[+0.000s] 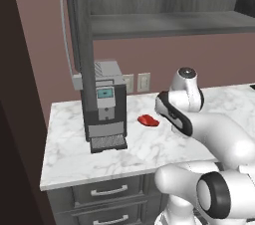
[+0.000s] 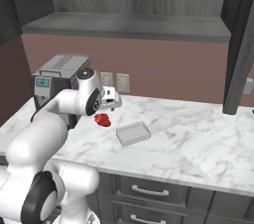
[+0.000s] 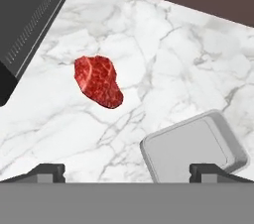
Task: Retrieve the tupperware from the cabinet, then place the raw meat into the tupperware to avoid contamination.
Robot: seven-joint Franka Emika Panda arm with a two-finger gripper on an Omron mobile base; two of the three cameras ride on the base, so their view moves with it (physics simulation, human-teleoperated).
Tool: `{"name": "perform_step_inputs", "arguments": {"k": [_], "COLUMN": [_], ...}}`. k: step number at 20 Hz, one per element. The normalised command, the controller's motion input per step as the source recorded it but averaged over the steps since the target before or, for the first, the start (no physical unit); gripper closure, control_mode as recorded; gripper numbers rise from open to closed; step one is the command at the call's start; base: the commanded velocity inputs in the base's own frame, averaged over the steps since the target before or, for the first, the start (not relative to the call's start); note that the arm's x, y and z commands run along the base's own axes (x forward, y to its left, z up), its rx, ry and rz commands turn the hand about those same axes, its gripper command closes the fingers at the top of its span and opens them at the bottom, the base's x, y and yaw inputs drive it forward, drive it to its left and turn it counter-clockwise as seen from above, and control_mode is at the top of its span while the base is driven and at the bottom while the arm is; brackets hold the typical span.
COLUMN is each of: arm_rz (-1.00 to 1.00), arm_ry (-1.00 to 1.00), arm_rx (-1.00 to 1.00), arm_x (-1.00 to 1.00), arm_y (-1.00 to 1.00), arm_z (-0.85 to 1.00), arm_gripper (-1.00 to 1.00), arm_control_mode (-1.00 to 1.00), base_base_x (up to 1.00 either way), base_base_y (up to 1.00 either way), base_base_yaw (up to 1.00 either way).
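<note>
Gripper (image 3: 127,171) spread wide and empty above the marble counter (image 3: 163,64), raw meat (image 3: 98,80) lying on the counter near the coffee machine (image 1: 103,105), tupperware (image 2: 133,133) on the counter just beside the meat, cabinet (image 1: 79,40) door open

Coffee machine (image 1: 103,104) left-centre of frame on marble counter (image 1: 74,154); two wall outlets (image 1: 136,82) behind, mid-frame; grey drawers (image 1: 107,191) w/ curved handles along bottom.

Both base cams are sitting behind the arm, looking forward and down from either side, sharing the marble counter (image 1: 74,159) and coffee machine (image 1: 105,104). The hand cam is hovering close, looking straight down past the claw (image 3: 127,171).
</note>
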Motion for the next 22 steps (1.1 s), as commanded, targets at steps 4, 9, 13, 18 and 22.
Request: {"name": "perform_step_inputs", "arguments": {"k": [4, 9, 13, 18, 22], "arm_rz": [0.11, 0.22, 0.18, 0.04, 0.04], "arm_ry": [0.02, 0.09, 0.07, 0.08, 0.10], "arm_rx": [-0.03, 0.00, 0.00, -0.01, 0.00], "arm_x": [0.21, 0.20, 0.12, 0.12, 0.13], "arm_y": [0.10, 0.26, 0.11, 0.00, 0.00], "arm_z": [-0.13, -0.07, -0.11, -0.14, -0.08], "arm_gripper": [-1.00, -1.00, -1.00, -1.00, -1.00], "arm_control_mode": [-1.00, -1.00, -1.00, -1.00, -1.00], "base_base_x": [0.00, 0.00, 0.00, 0.00, 0.00], "base_base_y": [0.00, 0.00, 0.00, 0.00, 0.00], "base_base_yaw": [0.00, 0.00, 0.00, 0.00, 0.00]}}
